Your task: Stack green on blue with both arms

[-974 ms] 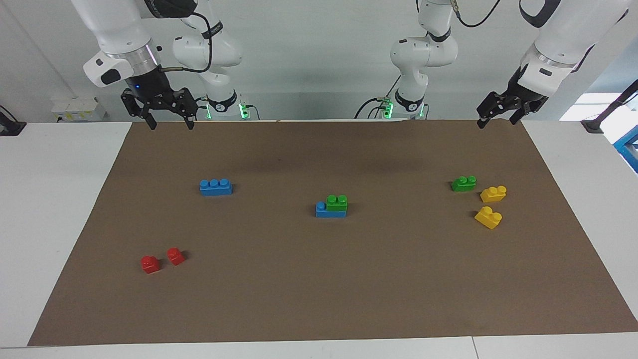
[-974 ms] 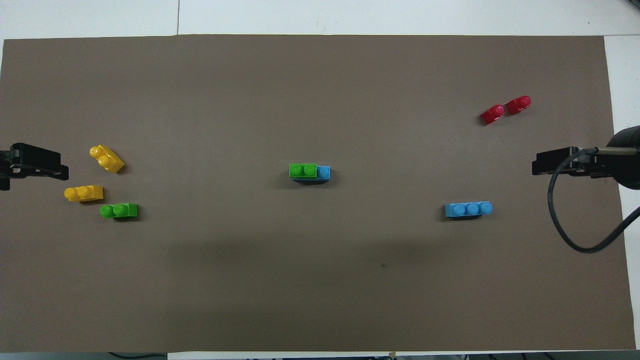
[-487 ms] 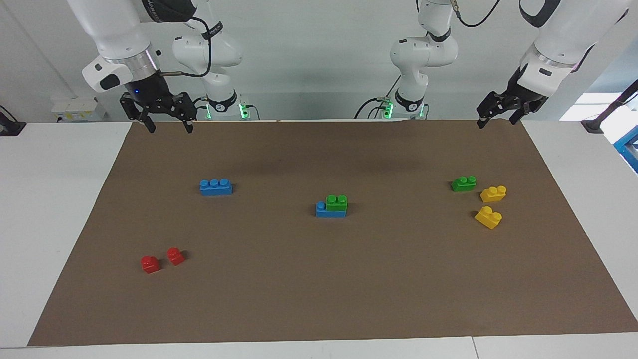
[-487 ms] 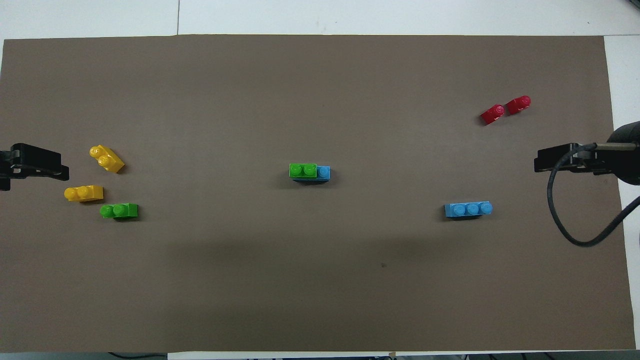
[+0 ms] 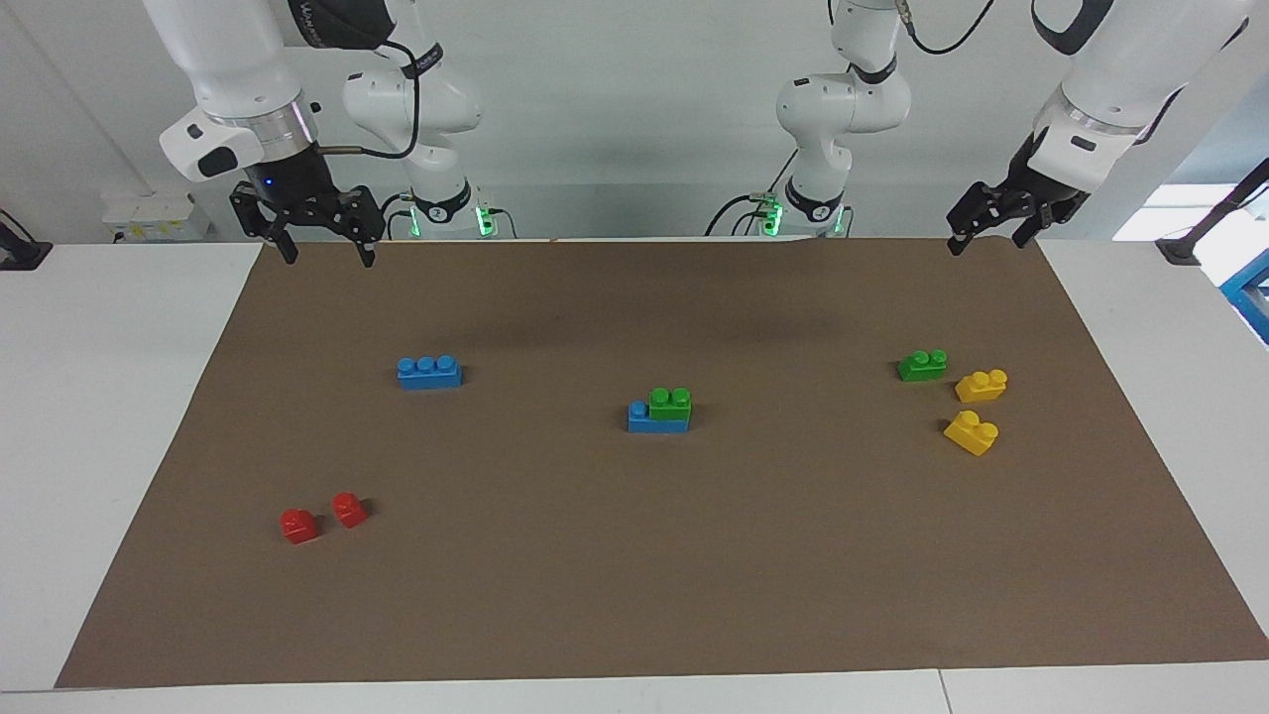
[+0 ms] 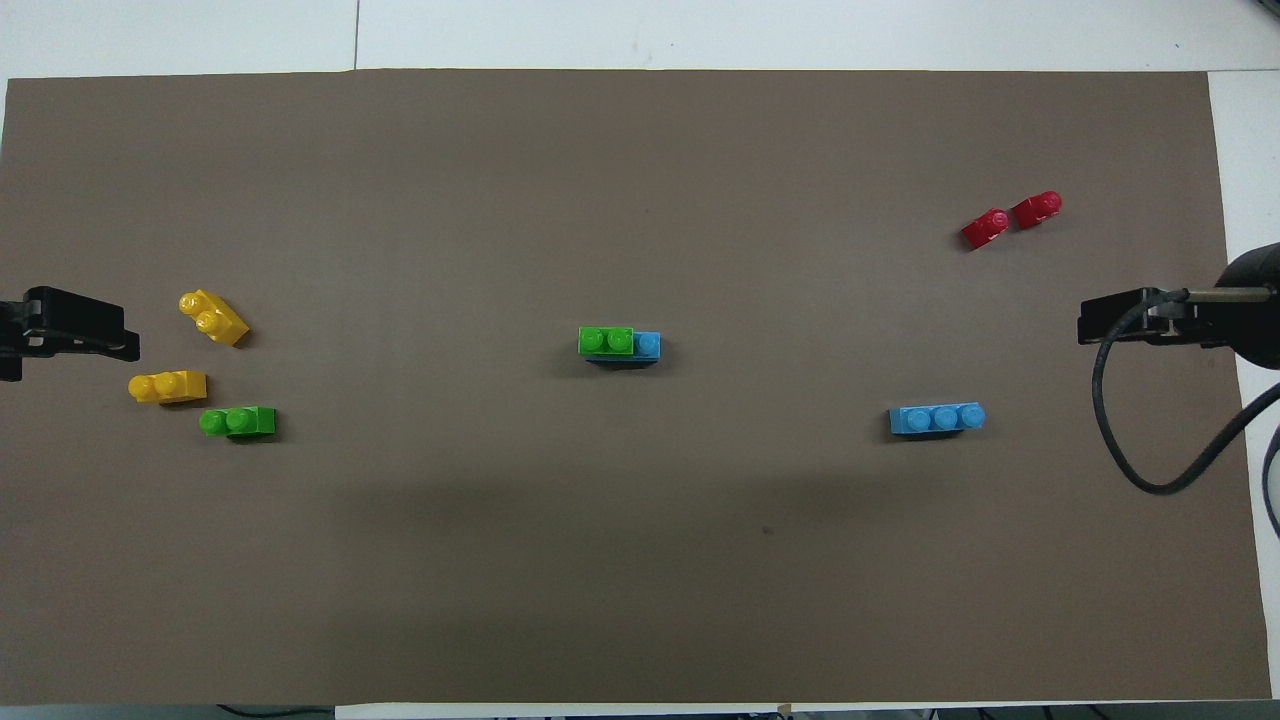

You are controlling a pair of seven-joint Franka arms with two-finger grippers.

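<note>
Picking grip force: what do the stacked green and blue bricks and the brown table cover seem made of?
Green brick and blue brick: likely hard moulded plastic, glossy, with highlights on the round studs. Brown cover: matte, flat, with no glare; paper or thin card, I cannot tell which.

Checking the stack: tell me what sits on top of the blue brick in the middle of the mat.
A green brick sits on the middle blue brick, covering two of its studs. One blue stud toward the right arm's end shows; the covered studs cannot be seen.

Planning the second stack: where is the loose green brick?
The loose green brick lies toward the left arm's end of the mat, beside two yellow bricks.
</note>
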